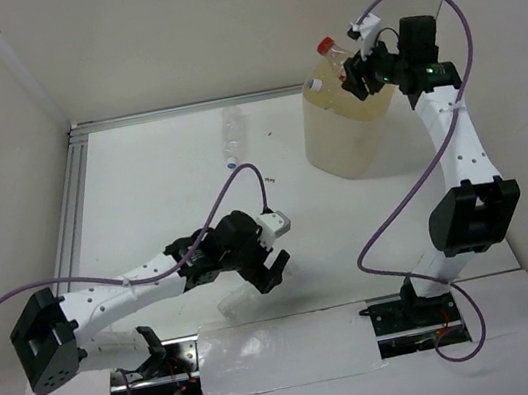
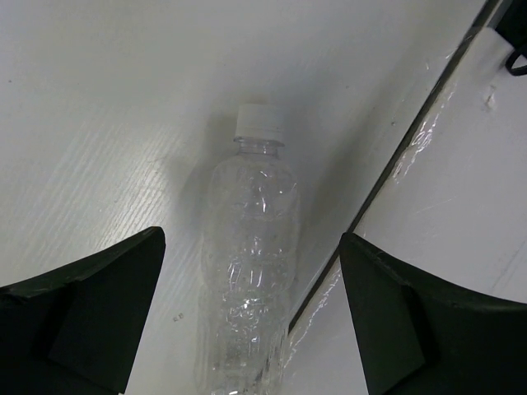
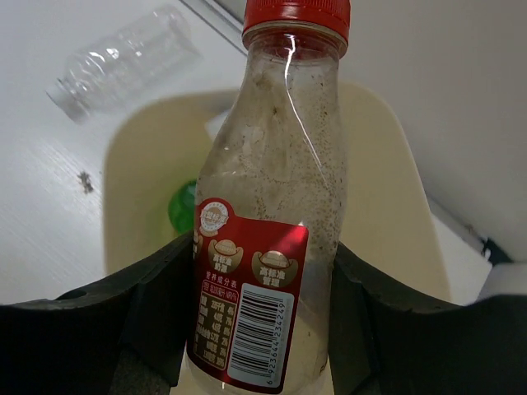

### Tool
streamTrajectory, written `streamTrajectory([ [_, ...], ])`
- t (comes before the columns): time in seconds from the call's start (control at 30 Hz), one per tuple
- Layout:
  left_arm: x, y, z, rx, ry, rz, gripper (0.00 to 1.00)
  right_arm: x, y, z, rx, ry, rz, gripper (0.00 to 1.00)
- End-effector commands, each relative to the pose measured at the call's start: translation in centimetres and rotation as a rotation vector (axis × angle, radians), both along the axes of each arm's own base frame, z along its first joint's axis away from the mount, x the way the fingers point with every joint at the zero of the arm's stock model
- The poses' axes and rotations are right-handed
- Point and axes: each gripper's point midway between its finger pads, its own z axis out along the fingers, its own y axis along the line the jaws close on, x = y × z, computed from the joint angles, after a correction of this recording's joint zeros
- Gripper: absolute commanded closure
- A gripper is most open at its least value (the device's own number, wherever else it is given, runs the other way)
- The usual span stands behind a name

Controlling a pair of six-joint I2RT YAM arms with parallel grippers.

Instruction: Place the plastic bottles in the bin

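Observation:
My right gripper point(image 1: 362, 77) is opening to release the clear bottle with the red cap and red label point(image 1: 326, 63) over the cream bin point(image 1: 345, 148). In the right wrist view the bottle point(image 3: 276, 173) stands upright between the fingers point(image 3: 123, 329), over the bin's opening point(image 3: 387, 197), with a green bottle point(image 3: 182, 207) inside. My left gripper point(image 1: 269, 274) is open, low over a clear white-capped bottle point(image 1: 233, 302) lying near the front edge. In the left wrist view that bottle point(image 2: 251, 239) lies between the spread fingers point(image 2: 90, 313). Another clear bottle point(image 1: 231, 134) lies at the back.
White walls close the table on the left, back and right. A metal rail point(image 1: 68, 205) runs along the left edge. A shiny taped strip point(image 1: 280, 352) lies at the near edge by the arm bases; its dark seam point(image 2: 395, 156) runs just in front of the near bottle.

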Motion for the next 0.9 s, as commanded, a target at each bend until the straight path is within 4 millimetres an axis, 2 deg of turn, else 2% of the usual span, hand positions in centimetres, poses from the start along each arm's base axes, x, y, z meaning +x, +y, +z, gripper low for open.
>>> streamTrajectory([
  [0.0, 0.4, -0.7, 0.1, 0.027, -0.047, -0.04, 0.0, -1.5, -2.2, -2.3, 0.005, 0.106, -0.017, 0.51],
  [0.07, 0.7, -0.5, -0.8, 0.069, -0.037, -0.027, 0.0, -1.4, -3.3, -3.0, 0.006, 0.127, -0.031, 0.29],
  [0.1, 0.9, -0.3, -1.2, 0.087, -0.046, -0.026, 0.0, -1.8, -4.1, -2.7, 0.027, 0.127, -0.043, 0.01],
  [0.2, 0.4, 0.0, -3.0, 0.149, -0.015, -0.046, 0.0, -2.3, -4.8, -1.3, 0.065, 0.079, -0.026, 0.01],
  [0.23, 0.1, -0.1, -3.3, 0.164, -0.006, -0.058, 0.0, -2.7, -5.8, -0.1, 0.078, 0.041, -0.042, 0.01],
  [0.27, 0.1, -0.1, -3.8, 0.177, 0.002, -0.059, 0.0, -3.0, -6.2, 0.2, 0.096, 0.033, -0.045, 0.01],
  [0.3, -0.4, -0.2, -4.6, 0.203, 0.01, -0.081, 0.0, -4.1, -6.9, 1.6, 0.13, -0.001, -0.022, 0.01],
  [0.37, -0.9, -0.1, -5.6, 0.236, 0.029, -0.095, 0.0, -5.1, -7.6, 2.2, 0.175, -0.03, 0.004, 0.01],
  [0.4, -1.1, -0.1, -6.1, 0.253, 0.03, -0.101, 0.0, -6.1, -7.1, 2.9, 0.209, -0.048, 0.064, 0.01],
  [0.43, -1.0, -0.3, -6.2, 0.257, 0.032, -0.101, 0.0, -7.3, -7.9, 3.9, 0.213, -0.084, 0.068, 0.01],
  [0.5, -1.2, 0.2, -7.8, 0.315, 0.047, -0.101, 0.0, -8.7, -7.8, 4.0, 0.228, -0.125, 0.131, 0.01],
  [0.53, -1.2, 0.2, -7.9, 0.325, 0.053, -0.102, 0.03, -9.7, -8.0, 4.8, 0.215, -0.16, 0.132, 0.01],
  [0.57, -1.2, 0.4, -8.7, 0.349, 0.065, -0.089, 0.1, -10.0, -7.8, 4.4, 0.212, -0.167, 0.146, 0.01],
  [0.6, -1.0, 0.2, -8.6, 0.348, 0.065, -0.089, 0.15, -10.3, -7.7, 4.7, 0.201, -0.176, 0.15, 0.01],
  [0.63, -0.5, 0.0, -8.1, 0.351, 0.047, -0.062, 0.22, -10.6, -7.7, 4.6, 0.185, -0.189, 0.174, 0.01],
  [0.67, -0.3, -0.2, -7.7, 0.349, 0.045, -0.062, 0.38, -11.2, -7.3, 4.2, 0.195, -0.162, 0.186, 0.01],
  [0.73, 0.8, -1.2, -5.7, 0.307, -0.006, -0.04, 0.46, -11.6, -6.9, 3.9, 0.179, -0.174, 0.229, 0.02],
  [0.77, 1.9, -2.6, -3.4, 0.248, -0.038, -0.025, 0.51, -11.7, -7.2, 3.7, 0.17, -0.175, 0.224, 0.05],
  [0.83, 3.5, -4.0, 0.0, 0.165, -0.083, 0.0, 0.72, -12.0, -7.0, 3.4, 0.177, -0.163, 0.233, 0.15],
  [0.87, 5.4, -5.8, 3.7, 0.066, -0.119, 0.021, 0.74, -11.9, -7.3, 3.4, 0.17, -0.17, 0.226, 0.3],
])
